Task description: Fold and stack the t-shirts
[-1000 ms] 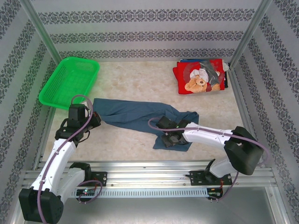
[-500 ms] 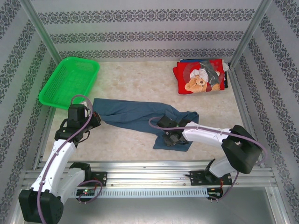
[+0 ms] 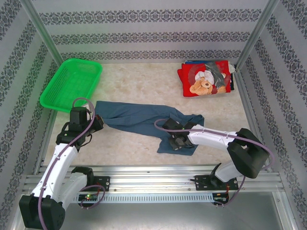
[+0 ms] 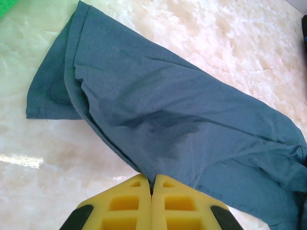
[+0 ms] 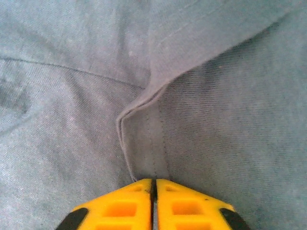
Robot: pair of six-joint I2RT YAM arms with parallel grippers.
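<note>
Pinching the blue t-shirt (image 4: 182, 120) at its near edge, the left claw (image 4: 152, 184) had its yellow pads (image 4: 127, 203) pressed together, a bit of cloth caught between the tips. The shirt spread ahead of it and off to its right, with the bottom hem lying ahead to its left. The right claw (image 5: 154, 184) was likewise clenched on the shirt, a folded hem ridge running straight into the seam between its 2 pads and blue cloth on either side. Seen from above, the shirt lay stretched on the table (image 3: 139, 86) between the 2 claws, bunched around the right one. Well beyond the right claw sat a folded red t-shirt (image 3: 204, 79) with a teddy-bear print, dark blue edges showing under it. A green basket (image 3: 72, 84) stood beyond the left claw, slightly to its left.
</note>
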